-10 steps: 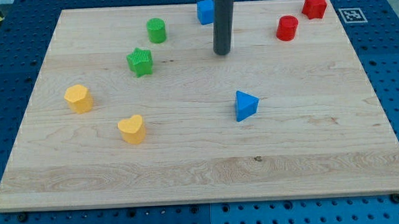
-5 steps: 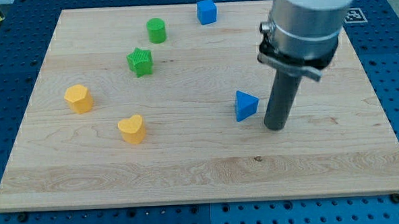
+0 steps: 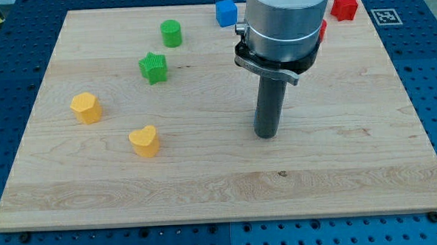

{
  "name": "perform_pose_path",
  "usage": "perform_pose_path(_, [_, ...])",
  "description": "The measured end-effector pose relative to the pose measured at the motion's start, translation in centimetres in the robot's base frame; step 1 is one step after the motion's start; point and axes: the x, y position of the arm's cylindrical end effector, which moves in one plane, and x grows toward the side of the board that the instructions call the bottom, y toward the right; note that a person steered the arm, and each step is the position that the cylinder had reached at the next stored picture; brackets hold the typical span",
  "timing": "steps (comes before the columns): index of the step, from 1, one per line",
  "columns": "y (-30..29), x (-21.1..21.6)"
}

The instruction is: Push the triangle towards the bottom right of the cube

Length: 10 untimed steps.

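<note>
The blue cube (image 3: 225, 12) sits near the view's top edge, just left of the arm's body. The blue triangle does not show; the rod stands where it lay before and hides that spot. My tip (image 3: 266, 136) rests on the wooden board (image 3: 207, 189) right of centre, well below the cube and slightly to its right.
A green cylinder (image 3: 171, 33) and a green star (image 3: 153, 67) lie at upper left. A yellow hexagon-like block (image 3: 85, 107) and a yellow heart (image 3: 144, 140) lie at left. A red block (image 3: 344, 6) sits at top right; a red cylinder (image 3: 322, 29) peeks from behind the arm.
My tip swung from near the cube down to the triangle's right side, then moved left onto the triangle's spot. The triangle showed before and is hidden now.
</note>
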Motion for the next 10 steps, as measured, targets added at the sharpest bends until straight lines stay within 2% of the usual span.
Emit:
perform_pose_path(1, [1.0,-0.3])
perform_pose_path(2, [1.0,-2.9])
perform_pose_path(5, [0.7,-6.5])
perform_pose_path(10, [0.6,-8.4])
